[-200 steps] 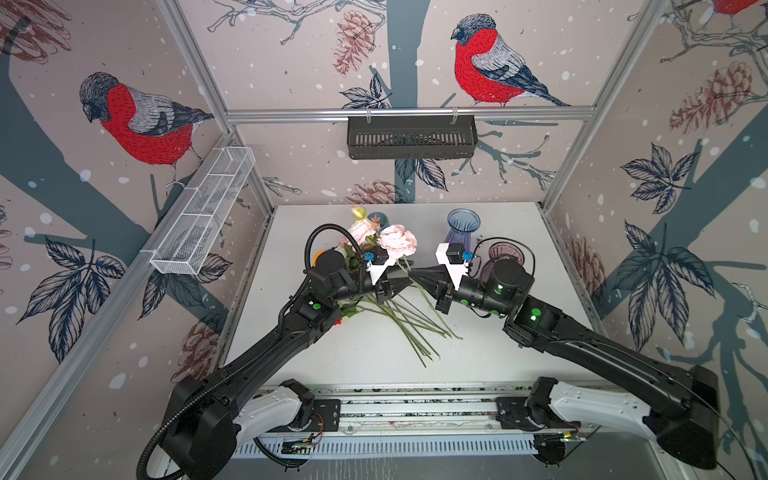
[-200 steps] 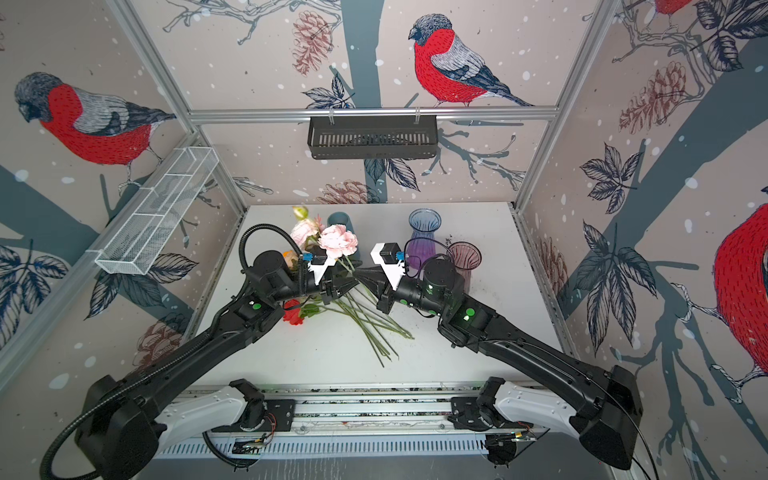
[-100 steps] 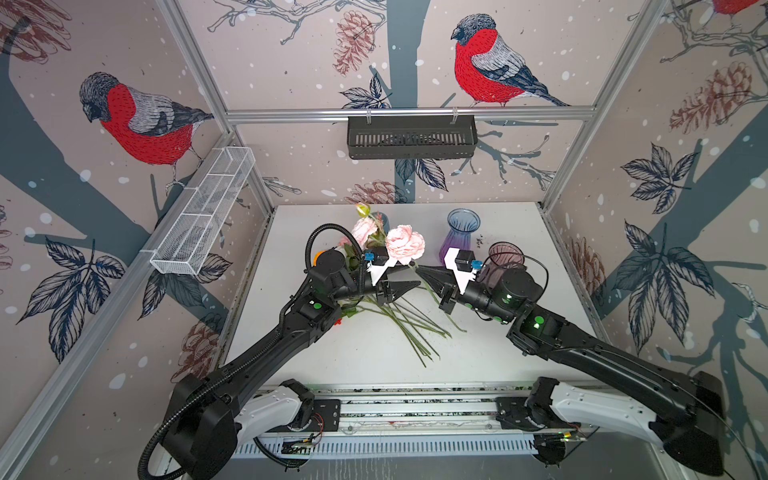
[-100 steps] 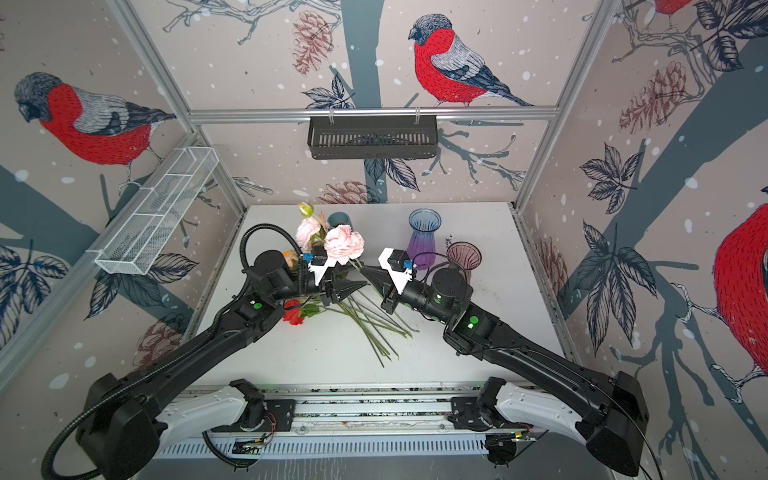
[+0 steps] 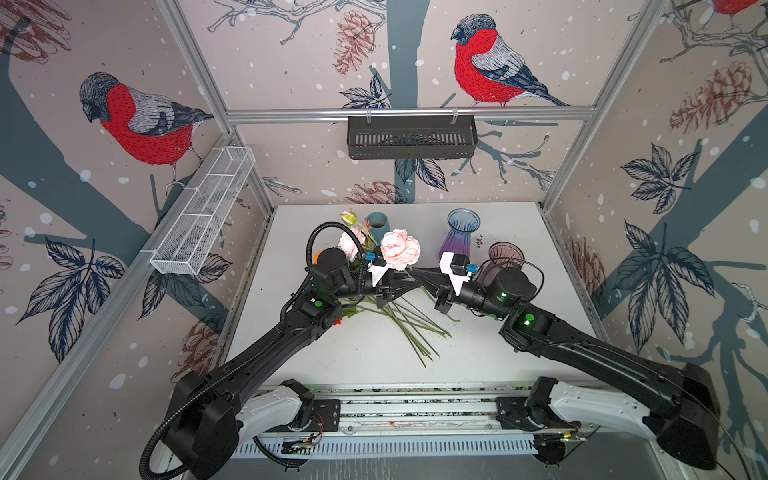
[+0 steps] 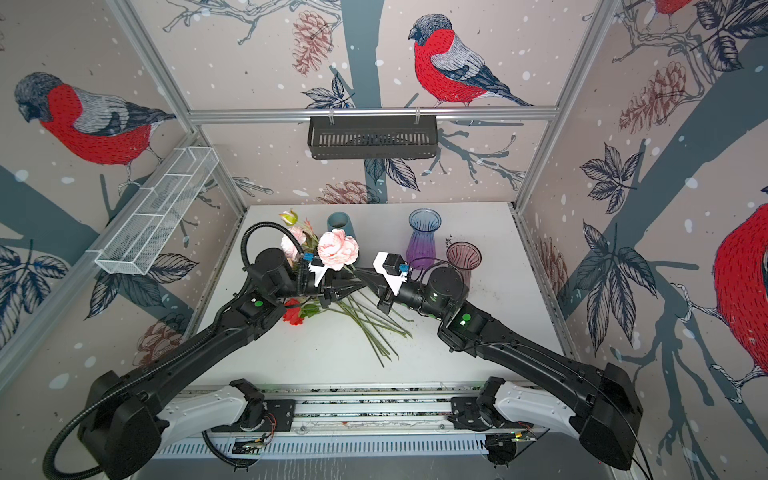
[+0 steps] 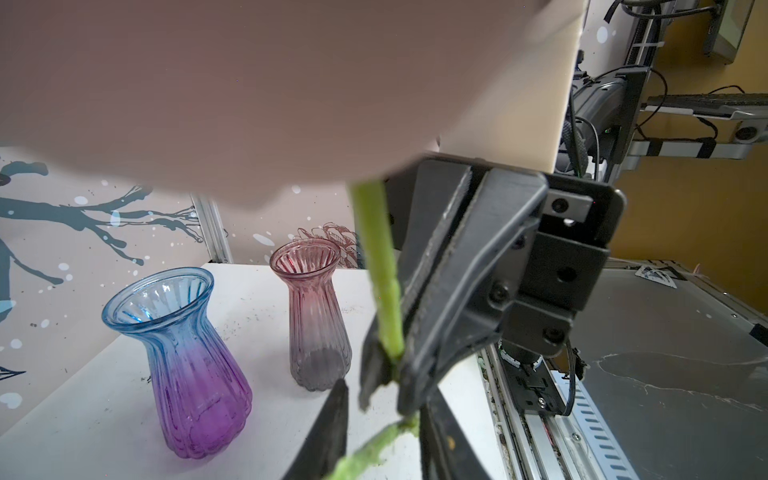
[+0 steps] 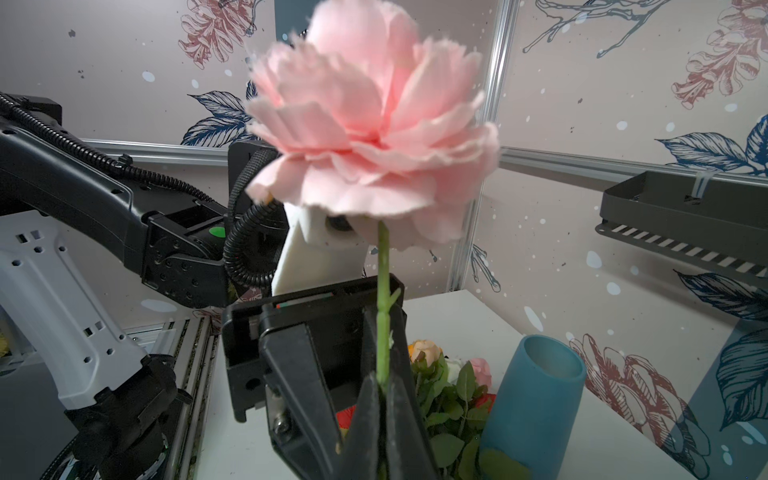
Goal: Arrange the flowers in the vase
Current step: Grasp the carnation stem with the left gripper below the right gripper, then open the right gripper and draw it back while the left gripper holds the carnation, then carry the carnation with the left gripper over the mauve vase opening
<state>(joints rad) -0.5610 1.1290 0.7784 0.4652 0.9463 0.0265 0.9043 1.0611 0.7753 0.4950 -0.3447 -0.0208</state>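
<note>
A pink flower [image 5: 400, 248] [image 8: 370, 124] stands upright above the table, with my right gripper [image 8: 384, 386] [image 5: 415, 274] shut on its thin green stem [image 7: 380, 266]. My left gripper [image 7: 382, 419] [image 5: 409, 284] meets it from the left, just below that grip. Its fingers [image 7: 328, 432] are apart on either side of the stem. The other flowers [image 5: 411, 328] [image 6: 370, 324] lie in a pile under both grippers. Behind stand a blue-to-purple glass vase [image 5: 459, 237] [image 7: 183, 365], a smoky pink glass vase [image 5: 505, 255] [image 7: 316, 324] and a teal vase [image 5: 377, 224] [image 8: 536, 403].
A black basket [image 5: 411, 137] hangs on the back wall and a white wire shelf [image 5: 203, 212] on the left wall. The arms' base rail [image 5: 407, 409] runs along the table's front edge.
The two grippers still meet at the stem. The left jaws have narrowed around it. The pink head has barely shifted.
</note>
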